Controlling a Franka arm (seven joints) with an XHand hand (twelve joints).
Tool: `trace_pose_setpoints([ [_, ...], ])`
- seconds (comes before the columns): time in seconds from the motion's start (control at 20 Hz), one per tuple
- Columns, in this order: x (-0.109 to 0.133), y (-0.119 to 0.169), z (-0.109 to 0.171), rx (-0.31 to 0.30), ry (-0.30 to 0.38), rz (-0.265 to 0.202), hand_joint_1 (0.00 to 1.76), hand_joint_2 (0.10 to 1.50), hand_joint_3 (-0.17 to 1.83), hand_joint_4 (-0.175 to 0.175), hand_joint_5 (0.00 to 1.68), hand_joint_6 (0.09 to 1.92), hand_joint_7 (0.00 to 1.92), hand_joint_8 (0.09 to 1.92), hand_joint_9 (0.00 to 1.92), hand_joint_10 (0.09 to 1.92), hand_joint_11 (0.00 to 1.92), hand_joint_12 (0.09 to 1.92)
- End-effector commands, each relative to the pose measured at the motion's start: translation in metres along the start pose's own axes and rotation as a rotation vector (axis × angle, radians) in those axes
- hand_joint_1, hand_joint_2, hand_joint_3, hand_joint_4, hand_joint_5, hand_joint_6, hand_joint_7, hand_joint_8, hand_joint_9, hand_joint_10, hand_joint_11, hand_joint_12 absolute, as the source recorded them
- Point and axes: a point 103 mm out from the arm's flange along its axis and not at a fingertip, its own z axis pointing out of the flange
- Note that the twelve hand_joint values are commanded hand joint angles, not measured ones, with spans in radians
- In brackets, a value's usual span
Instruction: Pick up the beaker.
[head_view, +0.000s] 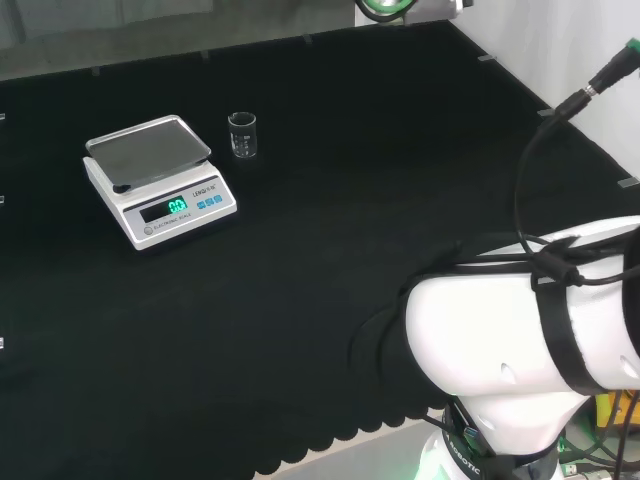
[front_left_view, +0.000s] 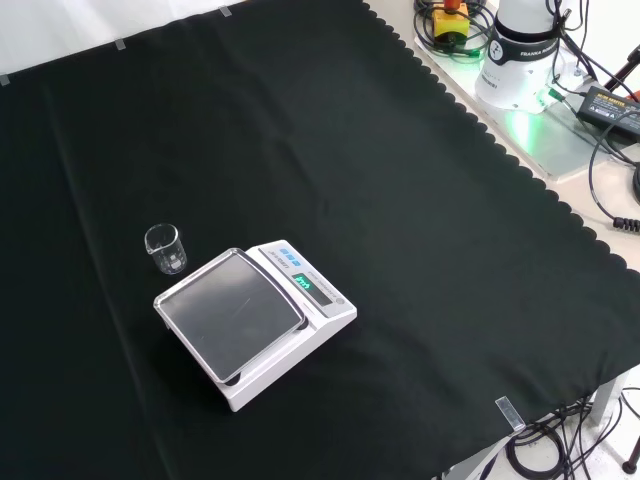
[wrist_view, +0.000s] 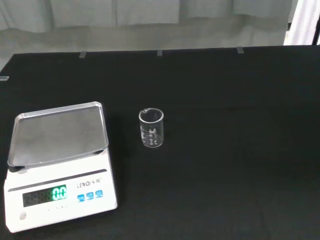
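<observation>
Beaker (head_view: 242, 134) stands upright on the cloth (head_view: 330, 220) beside the scale (head_view: 160, 180).

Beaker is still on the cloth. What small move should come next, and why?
Probably bring the arm down toward the beaker. It stands upright on the black cloth, apart from the scale, untouched, with open cloth around it for an approach.

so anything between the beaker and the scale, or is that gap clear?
Only bare black cloth. The wrist view shows the beaker standing apart from the scale; the head view agrees.
</observation>
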Motion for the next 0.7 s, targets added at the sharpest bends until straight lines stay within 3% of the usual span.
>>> trace_pose_setpoints([
  [0.05,0.020,0.031,0.030,0.000,0.101,0.036,0.07,0.94,0.19,-0.001,0.00,0.09,0.00,0.09,0.00,0.21,0.00,1.26],
  [0.35,0.057,0.057,0.068,-0.002,0.140,0.043,0.08,0.94,0.18,-0.004,0.01,0.09,0.00,0.09,0.00,0.26,0.00,1.29],
  [0.7,0.093,0.103,0.100,-0.006,0.125,0.013,0.09,0.95,0.18,-0.009,0.03,0.09,0.00,0.09,0.00,0.34,0.00,1.32],
])
